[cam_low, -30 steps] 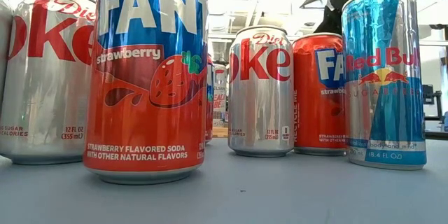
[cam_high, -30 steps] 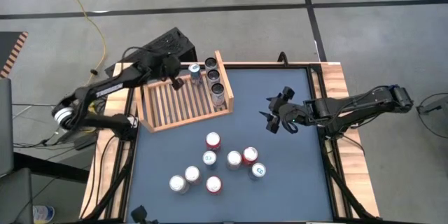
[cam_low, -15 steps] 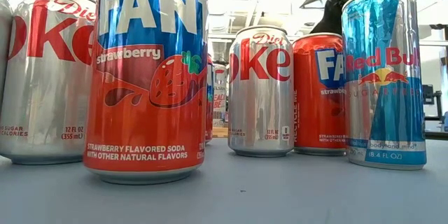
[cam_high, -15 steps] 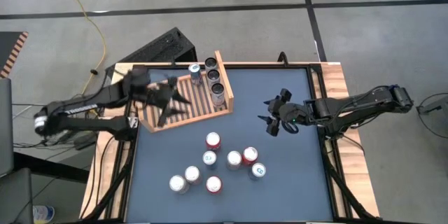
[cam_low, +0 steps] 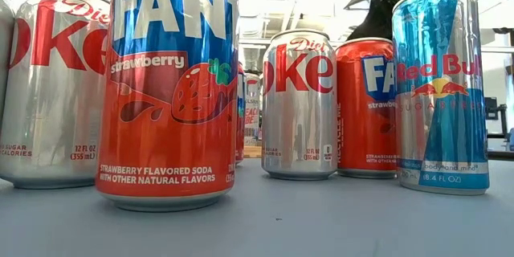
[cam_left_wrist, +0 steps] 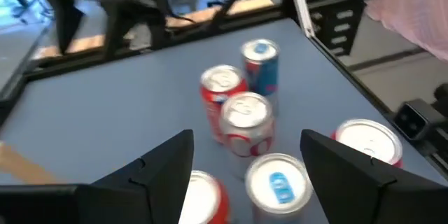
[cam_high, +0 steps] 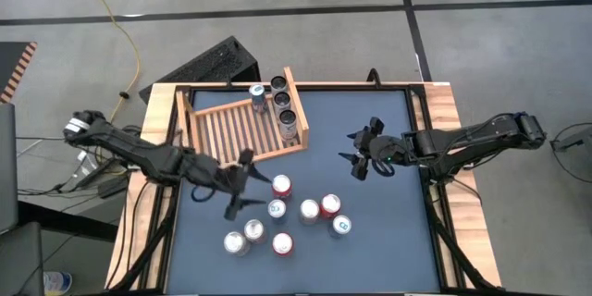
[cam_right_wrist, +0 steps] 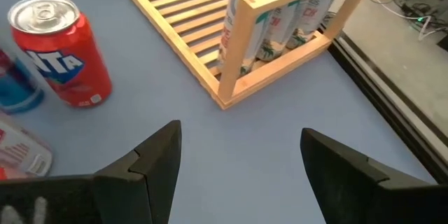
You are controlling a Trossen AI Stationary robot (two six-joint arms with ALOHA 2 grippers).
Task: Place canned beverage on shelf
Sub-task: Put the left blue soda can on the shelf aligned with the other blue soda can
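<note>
The light-wood slatted shelf (cam_high: 242, 128) lies at the table's far left. Several cans (cam_high: 282, 102) stand along its right board. Several loose cans (cam_high: 309, 209) stand upright on the blue mat near the front, among them a strawberry Fanta (cam_low: 169, 88) and a Red Bull (cam_low: 440, 88). My left gripper (cam_high: 239, 191) hovers open just left of this group, above the mat. Its fingers (cam_left_wrist: 246, 138) frame the loose cans without touching them. My right gripper (cam_high: 359, 158) hangs open over the mat, right of the shelf (cam_right_wrist: 280, 35), with nothing between its fingers (cam_right_wrist: 241, 136).
A black ridged box (cam_high: 217, 60) sits on the floor beyond the table's far left corner. A yellow cable (cam_high: 125, 28) runs on the floor there. Black rails (cam_high: 449, 111) border the mat. Bare mat lies between the shelf and my right gripper.
My left gripper has swung away from the shelf's far end toward the near edge and now hovers beside the loose cans, fingers spread wider than before. The blue-topped can stays standing in the shelf. My right arm has kept still.
</note>
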